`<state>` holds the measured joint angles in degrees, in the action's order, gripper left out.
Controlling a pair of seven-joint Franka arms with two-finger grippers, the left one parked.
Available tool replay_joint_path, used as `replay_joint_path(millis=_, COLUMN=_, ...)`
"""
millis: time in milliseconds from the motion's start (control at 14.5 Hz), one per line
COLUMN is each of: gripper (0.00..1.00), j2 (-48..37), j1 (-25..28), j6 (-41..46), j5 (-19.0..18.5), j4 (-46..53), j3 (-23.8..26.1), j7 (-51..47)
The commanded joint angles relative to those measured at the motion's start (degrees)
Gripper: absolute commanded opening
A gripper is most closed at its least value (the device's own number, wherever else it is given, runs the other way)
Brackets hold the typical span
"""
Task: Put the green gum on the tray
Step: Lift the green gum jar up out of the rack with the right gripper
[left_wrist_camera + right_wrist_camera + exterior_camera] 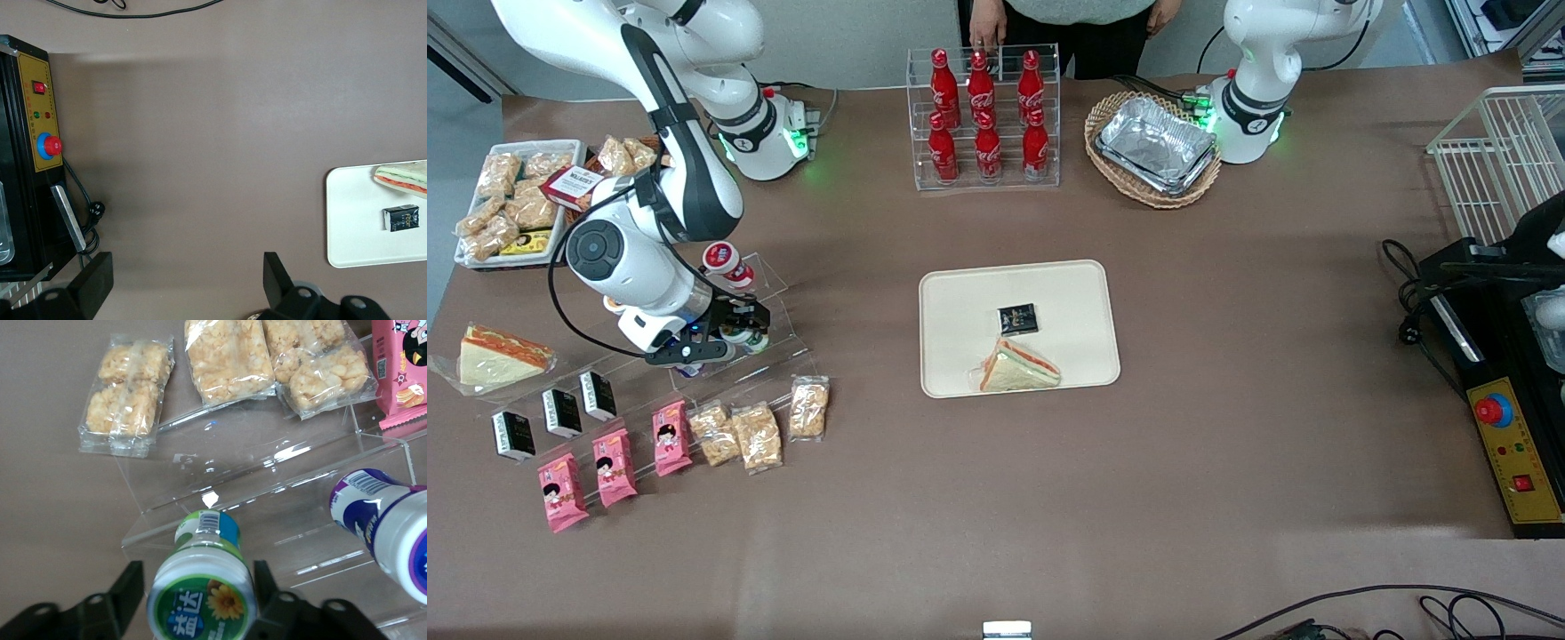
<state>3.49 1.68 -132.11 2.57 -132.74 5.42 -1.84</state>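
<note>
The green gum (201, 583) is a small canister with a green-and-white lid showing a yellow flower. It stands on a clear acrylic step stand (267, 473). My right gripper (197, 579) is open, with one black finger on each side of the lid; a gap shows beside one finger. In the front view the gripper (734, 340) is low over the stand, at the working arm's end of the table, and the gum (752, 339) peeks out beside it. The beige tray (960, 311) lies at the table's middle, holding a wrapped sandwich (1018, 366) and a small black packet (1017, 317).
A purple-and-white canister (387, 520) stands beside the gum, and a red-lidded one (725, 260) higher on the stand. Puffed-snack bags (230, 357) and pink packets (612, 467) lie nearer the front camera. A cola bottle rack (984, 120) and a wicker basket of foil trays (1154, 147) stand farther back.
</note>
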Motion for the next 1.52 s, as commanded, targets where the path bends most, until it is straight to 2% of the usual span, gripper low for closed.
replay_joint_path(millis=0, gripper=0.27, j2=-0.15, j1=-0.36, j6=-1.48, j5=-0.73, j4=-0.68, j3=0.11, j7=0.70)
replay_joint_path(millis=138, gripper=0.07, j2=-0.58, j1=-0.36, j6=-1.40, j5=-0.73, j4=-0.50, j3=0.11, j7=0.70)
replay_joint_path(millis=277, gripper=0.00, j2=-2.07, j1=-0.36, j6=-0.96, j5=-0.82, j4=-0.15, j3=0.11, j7=1.13)
replay_joint_path(millis=415, gripper=0.00, j2=-4.96, j1=-0.45, j6=0.53, j5=-0.73, j4=0.20, j3=0.03, j7=3.06)
replay_joint_path(millis=623, gripper=0.00, j2=-11.20, j1=-0.45, j6=9.12, j5=-1.08, j4=3.00, j3=-1.55, j7=3.77)
replay_joint_path(millis=969, gripper=0.00, j2=-12.72, j1=-0.54, j6=34.34, j5=-1.08, j4=20.74, j3=-2.43, j7=3.77)
replay_joint_path(millis=1245, gripper=0.00, j2=-13.15, j1=0.69, j6=39.55, j5=-0.91, j4=26.12, j3=-1.12, j7=2.72)
replay_joint_path(millis=1453, gripper=0.00, j2=-12.72, j1=3.14, j6=43.15, j5=-0.99, j4=29.90, j3=3.26, j7=-5.43)
